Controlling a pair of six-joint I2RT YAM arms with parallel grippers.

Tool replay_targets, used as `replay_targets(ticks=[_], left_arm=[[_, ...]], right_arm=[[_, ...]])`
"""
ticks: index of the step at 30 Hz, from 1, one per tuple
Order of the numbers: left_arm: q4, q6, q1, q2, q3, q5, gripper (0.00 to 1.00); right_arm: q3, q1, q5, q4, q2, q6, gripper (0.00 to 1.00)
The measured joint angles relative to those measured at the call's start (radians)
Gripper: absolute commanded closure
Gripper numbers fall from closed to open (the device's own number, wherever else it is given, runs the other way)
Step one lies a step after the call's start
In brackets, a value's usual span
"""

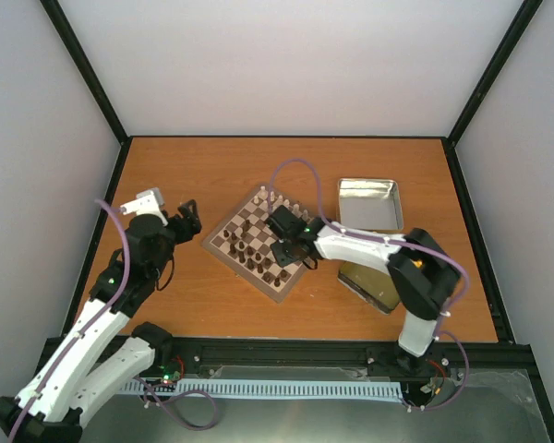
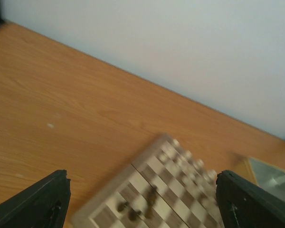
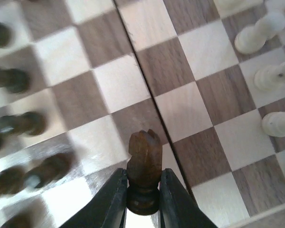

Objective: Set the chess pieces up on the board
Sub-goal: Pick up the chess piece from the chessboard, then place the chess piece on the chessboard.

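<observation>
**A:** What lies nearest?

**B:** A black rail (image 1: pixel 286 355) along the near edge, with both arm bases bolted to it. Past it is an orange-brown wooden desk (image 1: pixel 194 309), closed in by pale walls and black corner posts.

**A:** And on the desk?

**B:** The board (image 1: pixel 212 245) sits near the middle, turned cornerwise to the rail. The left gripper (image 1: pixel 190 216) hangs just left of it, jaws wide, nothing between them.

**A:** The right one?

**B:** The right gripper (image 3: pixel 143 190) reaches over the board from the right. Its fingers press on the base of a dark brown chess piece (image 3: pixel 144 159) with a notched top, close to the board's centre seam. Whether the piece rests on a square or hangs above it, I cannot tell.

**A:** The other men?

**B:** The dark chess pieces (image 3: pixel 23 122) stand in a blurred row to one side of the held one. The cream pieces (image 3: pixel 256 35) line the opposite side.

**A:** Anything in the way?

**B:** The right arm (image 1: pixel 360 245) crosses above a tin (image 1: pixel 374 288) lying right of the board and hides much of it. Farther back, an open silver tin (image 1: pixel 369 205) lies near the board's right corner, apart from it. Behind it all stands the plain far wall.
</observation>
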Motion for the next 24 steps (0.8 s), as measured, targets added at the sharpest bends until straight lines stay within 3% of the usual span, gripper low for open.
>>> replay_targets(ticks=[6,12,20,24], left_arm=[[0.081,-0.043,0.000,0.124,-0.014,0.342,0.15],[0.177,-0.047,0.000,0.229,0.007,0.694,0.16],[0.169,-0.021,0.000,0.413,0.109,1.020,0.40],[0.162,0.011,0.000,0.426,0.109,1.112,0.46]], right_arm=[[-0.229,0.000,-0.135,0.278,-0.292,-0.145,0.84],[-0.283,0.001,-0.292,0.423,-0.431,-0.275,0.83],[-0.306,0.001,-0.401,0.472,-0.518,-0.354,0.82],[-0.294,0.001,-0.440,0.456,-0.514,-0.360,0.82]])
